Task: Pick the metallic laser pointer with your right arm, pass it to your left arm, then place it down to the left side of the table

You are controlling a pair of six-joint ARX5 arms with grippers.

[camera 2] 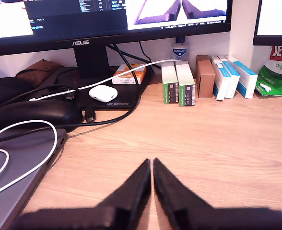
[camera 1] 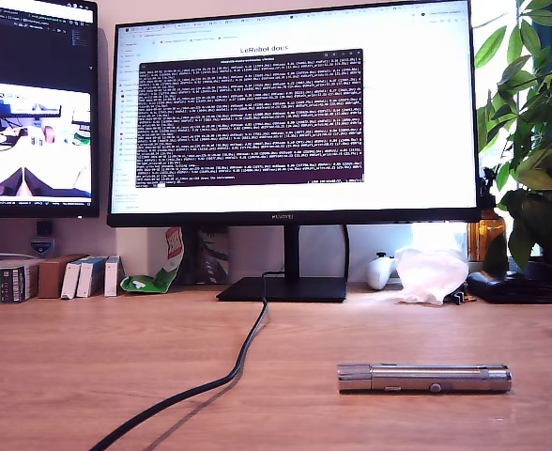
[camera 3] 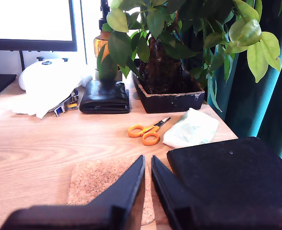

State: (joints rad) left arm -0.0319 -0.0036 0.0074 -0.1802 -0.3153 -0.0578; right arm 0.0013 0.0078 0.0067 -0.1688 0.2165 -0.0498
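The laser pointer [camera 1: 424, 378] lies flat on the counter [camera 1: 88, 348], long axis across the exterior view, toward that view's right, unseen by either wrist view, while my first gripper [camera 2: 152, 165] and my second gripper [camera 3: 147, 162] hover closed and empty.

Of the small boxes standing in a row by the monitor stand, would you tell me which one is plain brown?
It is the brown cardboard box, standing between the two green-and-white boxes and the blue-and-white boxes; it alone has no printed colour.
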